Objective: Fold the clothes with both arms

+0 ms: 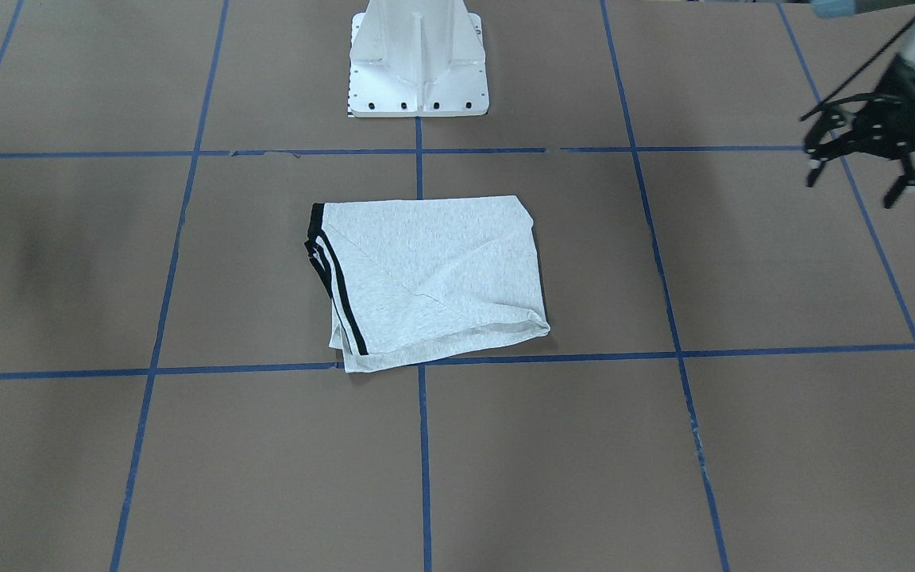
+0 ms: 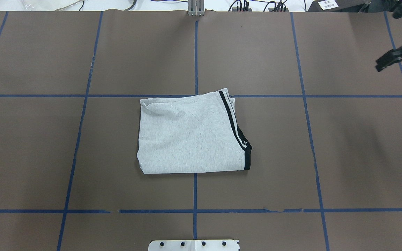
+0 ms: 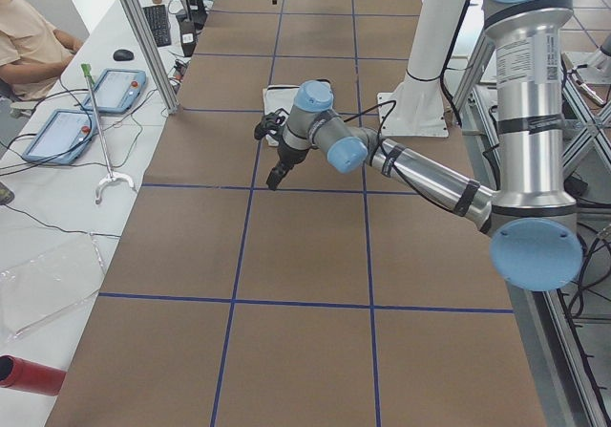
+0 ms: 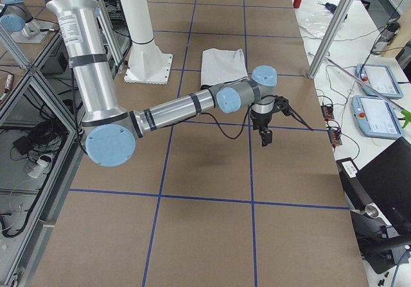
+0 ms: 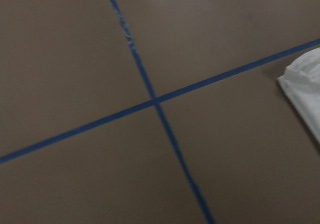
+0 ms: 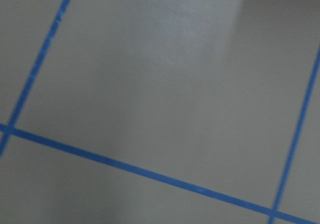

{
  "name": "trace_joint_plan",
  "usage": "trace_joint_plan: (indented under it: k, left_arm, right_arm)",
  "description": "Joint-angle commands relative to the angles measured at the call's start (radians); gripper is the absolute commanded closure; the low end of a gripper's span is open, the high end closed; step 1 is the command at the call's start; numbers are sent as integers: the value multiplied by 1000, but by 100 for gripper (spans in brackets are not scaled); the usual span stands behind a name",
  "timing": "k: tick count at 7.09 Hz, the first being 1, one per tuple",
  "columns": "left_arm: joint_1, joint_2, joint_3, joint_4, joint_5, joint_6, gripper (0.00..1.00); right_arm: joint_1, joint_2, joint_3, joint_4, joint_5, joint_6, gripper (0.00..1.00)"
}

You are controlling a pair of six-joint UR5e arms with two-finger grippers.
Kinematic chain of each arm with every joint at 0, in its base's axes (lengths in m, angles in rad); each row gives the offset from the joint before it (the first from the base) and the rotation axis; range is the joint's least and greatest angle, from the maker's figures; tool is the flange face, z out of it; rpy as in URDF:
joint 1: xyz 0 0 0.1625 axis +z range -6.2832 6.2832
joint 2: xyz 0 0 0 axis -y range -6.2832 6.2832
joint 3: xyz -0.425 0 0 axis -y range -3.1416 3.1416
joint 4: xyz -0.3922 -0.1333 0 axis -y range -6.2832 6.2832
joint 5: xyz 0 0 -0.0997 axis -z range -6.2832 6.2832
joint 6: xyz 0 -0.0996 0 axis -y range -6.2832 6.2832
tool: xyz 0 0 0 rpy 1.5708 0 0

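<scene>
Well left of the T-shirt (image 2: 190, 136), the left gripper (image 1: 855, 187) hangs splayed wide, holding nothing. The T-shirt lies folded flat on the table (image 2: 47, 157). Well right of it, the right gripper (image 2: 393, 60); I cannot tell its opening

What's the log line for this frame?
T-shirt: folded, unheld | left gripper: open, clear | right gripper: clear, state unclear

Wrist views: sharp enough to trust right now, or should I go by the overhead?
Left wrist view is dim and blurred, tape lines smeared, only a shirt corner showing at the edge; right wrist view is blurred and washed pale; overhead view is sharp and evenly lit, shirt creases clear.
</scene>
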Motion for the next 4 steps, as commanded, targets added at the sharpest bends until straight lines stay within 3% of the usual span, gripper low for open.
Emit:
trace_joint_plan:
  k: [1, 3, 4]
  left_arm:
    - [-321, 34, 129, 116, -136, 363, 0]
    - [-412, 52, 229, 124, -147, 384, 0]
    - [-411, 95, 248, 136, -161, 387, 0]
  right_arm:
    - [199, -109, 0, -103, 79, -271, 0]
    - [233, -249, 3, -96, 62, -277, 0]
    - [264, -304, 12, -97, 94, -270, 0]
